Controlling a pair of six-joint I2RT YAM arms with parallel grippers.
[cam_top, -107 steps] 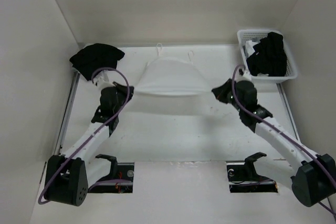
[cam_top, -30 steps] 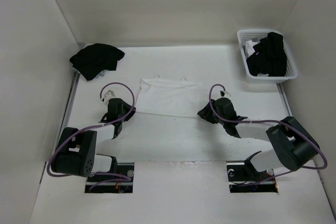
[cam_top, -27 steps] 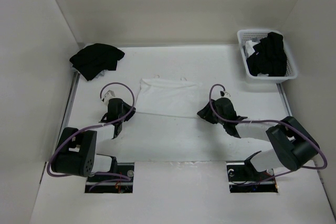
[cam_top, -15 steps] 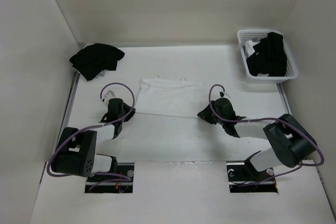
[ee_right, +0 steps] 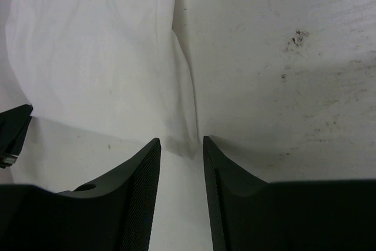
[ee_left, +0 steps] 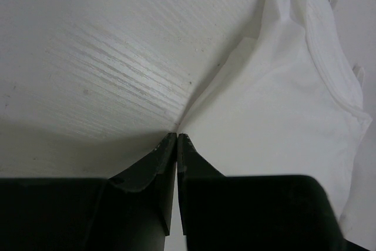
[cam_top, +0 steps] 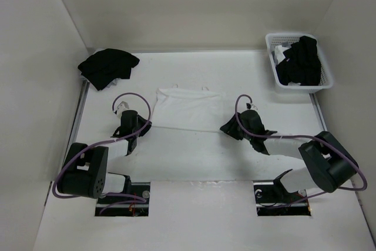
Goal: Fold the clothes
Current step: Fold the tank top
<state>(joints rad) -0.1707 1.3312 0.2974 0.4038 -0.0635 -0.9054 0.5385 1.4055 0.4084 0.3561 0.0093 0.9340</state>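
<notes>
Grasp step: white top (cam_top: pixel 189 109) lies flat mid-table, straps (cam_top: pixel 204 89) at 12 o'clock, a few soft creases. Left gripper (ee_left: pixel 177 136) is pressed together, apparently pinching its 8 o'clock corner. Right gripper (ee_right: pixel 181 142) is spread astride the 4 o'clock corner. Next: right closes, then both lift evenly toward 12.

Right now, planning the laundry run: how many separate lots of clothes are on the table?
3: a black heap far left, the white top spread in the middle, and a basket of garments far right; more may hide inside.
</notes>
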